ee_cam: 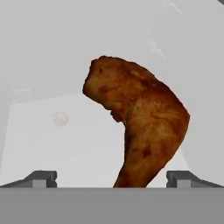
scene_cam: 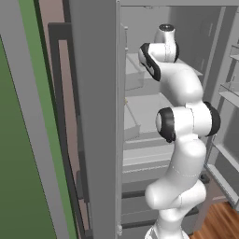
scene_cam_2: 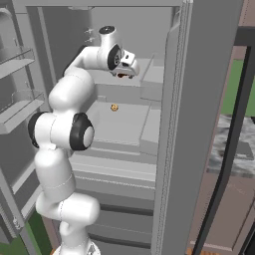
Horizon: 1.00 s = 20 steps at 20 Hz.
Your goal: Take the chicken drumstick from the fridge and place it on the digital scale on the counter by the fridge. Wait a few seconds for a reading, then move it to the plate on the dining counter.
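Drumstick point(ee_cam: 138, 120) lies directly ahead of gripper point(ee_cam: 111, 178), between its spread, empty fingers, long axis running from near end up-left toward far fridge point(scene_cam_2: 209, 99) wall.

reddish-brown mottled chicken drumstick point(ee_cam: 140, 122), grey fridge point(scene_cam_2: 199, 99), pale shelves point(scene_cam_2: 119, 124)

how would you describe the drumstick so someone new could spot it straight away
Look inside the open grey fridge, on the pale shelf level with the robot's end effector. The chicken drumstick lies right in front of the open end effector, its narrow end between the fingertips. It is reddish-brown and club-shaped, unlike the small golden-brown round item on the shelf below.
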{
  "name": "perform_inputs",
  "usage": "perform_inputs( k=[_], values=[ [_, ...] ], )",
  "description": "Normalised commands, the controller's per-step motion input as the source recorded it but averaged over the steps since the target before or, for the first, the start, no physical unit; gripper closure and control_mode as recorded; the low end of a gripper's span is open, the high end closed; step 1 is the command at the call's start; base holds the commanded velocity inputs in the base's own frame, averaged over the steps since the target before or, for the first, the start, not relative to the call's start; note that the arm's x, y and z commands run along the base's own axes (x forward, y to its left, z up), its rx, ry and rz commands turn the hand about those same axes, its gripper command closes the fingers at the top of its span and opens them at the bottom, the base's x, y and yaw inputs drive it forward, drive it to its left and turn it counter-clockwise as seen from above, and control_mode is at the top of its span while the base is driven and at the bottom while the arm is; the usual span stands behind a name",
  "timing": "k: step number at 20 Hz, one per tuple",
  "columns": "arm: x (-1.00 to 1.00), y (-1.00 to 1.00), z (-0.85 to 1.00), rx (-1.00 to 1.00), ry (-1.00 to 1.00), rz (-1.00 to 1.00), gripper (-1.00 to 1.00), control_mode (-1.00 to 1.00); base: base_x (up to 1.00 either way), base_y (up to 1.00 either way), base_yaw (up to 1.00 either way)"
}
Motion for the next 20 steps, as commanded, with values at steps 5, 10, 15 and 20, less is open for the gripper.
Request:
perform_inputs(
  k=[5,10,15,20],
  values=[
    [0.0,0.0,0.0,0.0,0.03,0.0,-1.0,-1.0,0.0,0.0,0.0],
    [0.0,0.0,-0.02,0.0,0.04,0.0,1.0,-1.0,0.0,0.0,0.0],
    [0.0,0.0,0.0,0.0,0.04,0.0,1.0,-1.0,0.0,0.0,0.0],
    [0.0,0.0,0.0,0.0,0.04,0.0,1.0,-1.0,0.0,0.0,0.0]
  ],
)
